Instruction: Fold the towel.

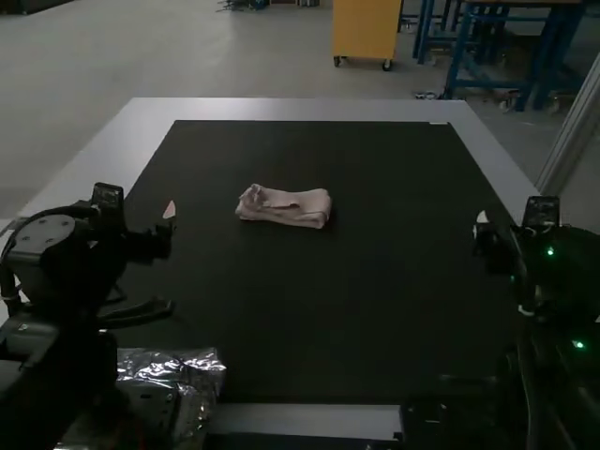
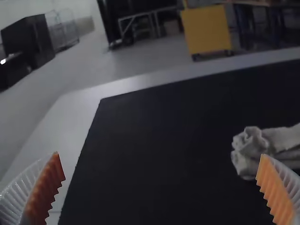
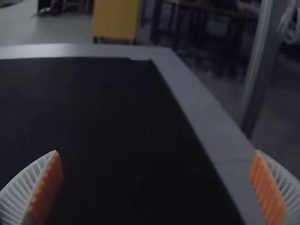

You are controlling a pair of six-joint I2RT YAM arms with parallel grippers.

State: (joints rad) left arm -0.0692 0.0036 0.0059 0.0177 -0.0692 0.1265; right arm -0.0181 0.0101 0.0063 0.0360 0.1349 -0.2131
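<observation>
The pinkish towel (image 1: 284,207) lies folded into a narrow, layered bundle on the dark mat, a little behind the middle, its left end rolled or bunched. In the left wrist view the towel (image 2: 281,147) shows stacked layers and a curled end. My left gripper (image 1: 169,225) is over the mat's left edge, well apart from the towel; in its wrist view the gripper (image 2: 160,180) is open with nothing between its fingers. My right gripper (image 1: 483,230) stands at the mat's right side, far from the towel; its wrist view shows the gripper (image 3: 157,180) open too, holding nothing.
A black mat (image 1: 328,319) covers most of the light grey table (image 1: 291,110). Crumpled shiny plastic (image 1: 192,367) lies at the near left beside the left arm's base. A metal post (image 3: 262,70) rises beyond the table's right edge.
</observation>
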